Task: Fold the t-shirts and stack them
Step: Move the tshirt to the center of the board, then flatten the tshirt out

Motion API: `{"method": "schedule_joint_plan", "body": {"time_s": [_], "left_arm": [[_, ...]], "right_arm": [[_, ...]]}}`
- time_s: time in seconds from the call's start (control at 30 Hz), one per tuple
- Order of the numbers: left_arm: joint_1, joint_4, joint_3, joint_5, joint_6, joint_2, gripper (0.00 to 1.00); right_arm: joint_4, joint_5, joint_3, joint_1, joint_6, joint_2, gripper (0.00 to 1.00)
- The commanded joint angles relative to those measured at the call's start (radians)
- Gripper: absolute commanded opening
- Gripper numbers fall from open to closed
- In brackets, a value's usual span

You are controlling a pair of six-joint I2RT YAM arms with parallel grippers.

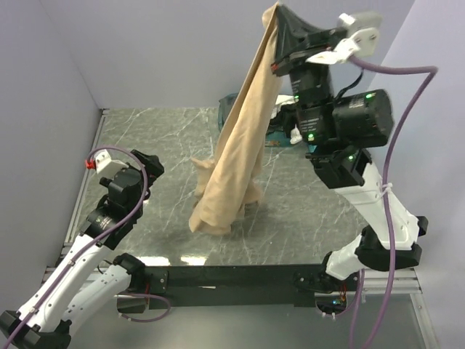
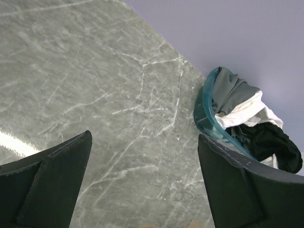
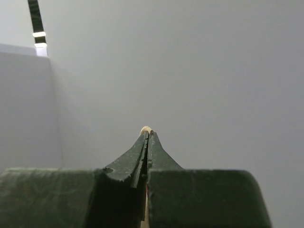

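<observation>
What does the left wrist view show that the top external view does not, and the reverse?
Only the left wrist view: a clear view of the inside of the basket, holding a grey shirt, a white shirt and a black shirt. Only the top external view: the tan shirt hanging from the shut right pincer, its lower end bunched on the table, and both arms. Both: the marble table, the left pincer, seen open from the wrist, and the basket, mostly hidden behind the tan shirt in the top view.

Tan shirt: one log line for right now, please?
right jaws shut on tan t-shirt, held high, bottom end on table | left jaws open, empty
</observation>
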Motion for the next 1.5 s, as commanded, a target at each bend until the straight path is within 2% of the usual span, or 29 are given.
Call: {"method": "schedule_joint_plan", "body": {"time_s": [0.0,0.07,0.1,0.17,0.2,0.27,0.3,0.4,0.5,0.6,0.73,0.8,1.0,1.2,1.33,1.47], "left_arm": [[-0.001,-0.061,0.039,-0.009,-0.099,-0.014,1.0],[-0.001,-0.092,0.033,-0.004,-0.124,-0.009,1.0],[-0.001,-0.106,0.031,-0.003,-0.16,0.003,1.0],[-0.001,-0.139,0.03,0.017,-0.182,0.02,0.99],[-0.001,-0.149,0.03,0.028,-0.191,0.031,1.0],[-0.001,-0.175,0.031,0.066,-0.204,0.072,1.0],[-0.001,-0.178,0.03,0.082,-0.21,0.099,0.99],[-0.002,-0.133,-0.016,0.212,-0.184,0.164,1.0],[-0.007,-0.046,-0.061,0.394,-0.155,0.24,0.99],[-0.031,0.026,-0.108,0.545,-0.141,0.325,0.99],[-0.117,0.048,-0.119,0.573,-0.153,0.397,0.99],[-0.146,0.054,-0.127,0.586,-0.158,0.419,0.99],[-0.278,0.089,-0.145,0.66,-0.15,0.405,0.98],[-0.387,0.011,-0.199,0.66,-0.164,0.374,0.95],[-0.433,-0.063,-0.203,0.632,-0.19,0.37,0.85],[-0.463,-0.005,-0.228,0.668,-0.193,0.363,0.75]], "right_arm": [[0.037,0.106,-0.167,0.003,0.022,-0.02,0.0],[0.053,0.194,-0.288,-0.008,0.041,-0.055,0.0],[0.06,0.215,-0.433,-0.018,0.083,-0.074,0.0],[0.077,0.242,-0.592,-0.049,0.169,-0.14,0.0],[0.065,0.237,-0.734,-0.093,0.227,-0.163,0.0],[-0.037,0.188,-0.856,-0.165,0.491,-0.233,0.0],[-0.08,0.074,-0.963,-0.261,0.691,-0.253,0.0],[-0.142,-0.06,-1.181,-0.412,0.92,-0.325,0.0],[-0.196,-0.03,-1.319,-0.472,1.005,-0.359,0.0],[-0.312,0.065,-1.37,-0.512,1.027,-0.371,0.0],[-0.472,0.171,-1.402,-0.551,1.076,-0.381,0.0],[-0.492,0.197,-1.424,-0.583,1.12,-0.399,0.0],[-0.426,0.107,-1.484,-0.638,1.13,-0.442,0.0],[-0.438,0.105,-1.482,-0.649,1.127,-0.45,0.0],[-0.418,0.078,-1.496,-0.652,1.118,-0.473,0.0],[-0.417,0.074,-1.502,-0.652,1.113,-0.483,0.0]]}}
